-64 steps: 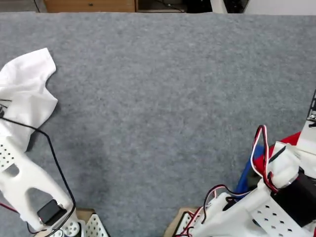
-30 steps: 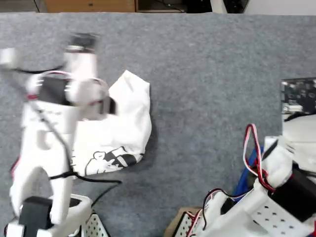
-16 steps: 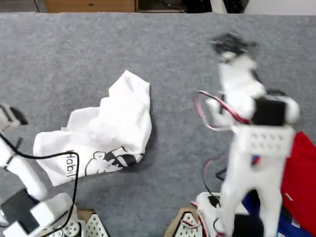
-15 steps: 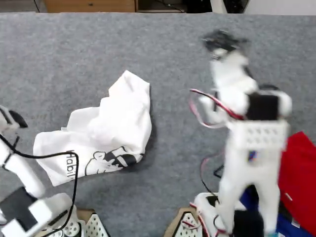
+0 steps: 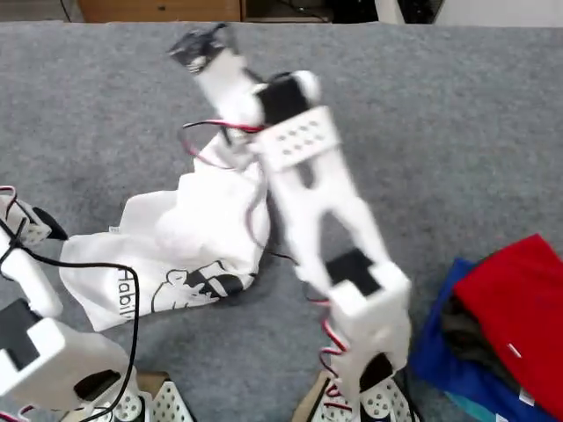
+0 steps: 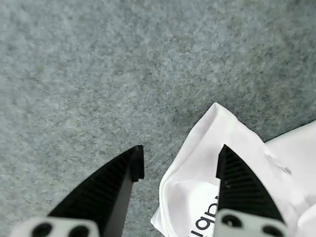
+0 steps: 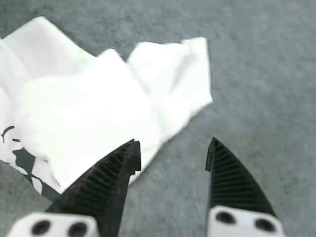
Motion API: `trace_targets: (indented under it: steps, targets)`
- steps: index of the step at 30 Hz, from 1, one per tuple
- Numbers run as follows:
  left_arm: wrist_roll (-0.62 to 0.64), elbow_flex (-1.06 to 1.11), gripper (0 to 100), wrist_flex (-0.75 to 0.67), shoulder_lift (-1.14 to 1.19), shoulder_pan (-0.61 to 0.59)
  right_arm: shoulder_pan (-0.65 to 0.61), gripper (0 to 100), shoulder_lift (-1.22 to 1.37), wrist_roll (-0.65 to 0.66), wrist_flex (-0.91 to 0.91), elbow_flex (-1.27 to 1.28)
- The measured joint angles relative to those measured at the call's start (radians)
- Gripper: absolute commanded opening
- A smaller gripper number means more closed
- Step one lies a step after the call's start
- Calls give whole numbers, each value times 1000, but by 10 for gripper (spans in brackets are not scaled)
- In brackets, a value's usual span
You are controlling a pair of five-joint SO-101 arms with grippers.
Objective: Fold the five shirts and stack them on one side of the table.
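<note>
A crumpled white shirt (image 5: 176,242) with a black print lies left of the table's middle. My right arm stretches from the front edge diagonally across it, and its gripper (image 5: 198,44) hovers at the right edge of the shirt's far part. In the right wrist view that gripper (image 7: 174,148) is open above the grey cloth, just off the white shirt (image 7: 89,108). My left gripper (image 5: 26,224) sits at the shirt's left corner. In the left wrist view it (image 6: 177,163) is open, with the shirt's corner (image 6: 207,143) between the fingers, not held.
A pile of red and blue shirts (image 5: 510,316) lies at the front right corner. The grey felt table (image 5: 422,132) is bare across the back and right. Both arm bases stand at the front edge, with loose wires trailing over the white shirt.
The left arm dragged the white shirt from the left edge toward the middle, let go and drew back. The right arm then swung from the right side across to the shirt's far end.
</note>
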Motion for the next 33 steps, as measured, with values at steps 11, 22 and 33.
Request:
trace_targets:
  steps: [11,22,33]
  targets:
    - [0,0,50,-6,163,37,-121,231,496,-55,6,-431]
    - [0,0,20,-8,181,52,-158,231,683,-95,-31,-606]
    - [0,0,20,23,181,52,-160,167,783,-95,-92,-606]
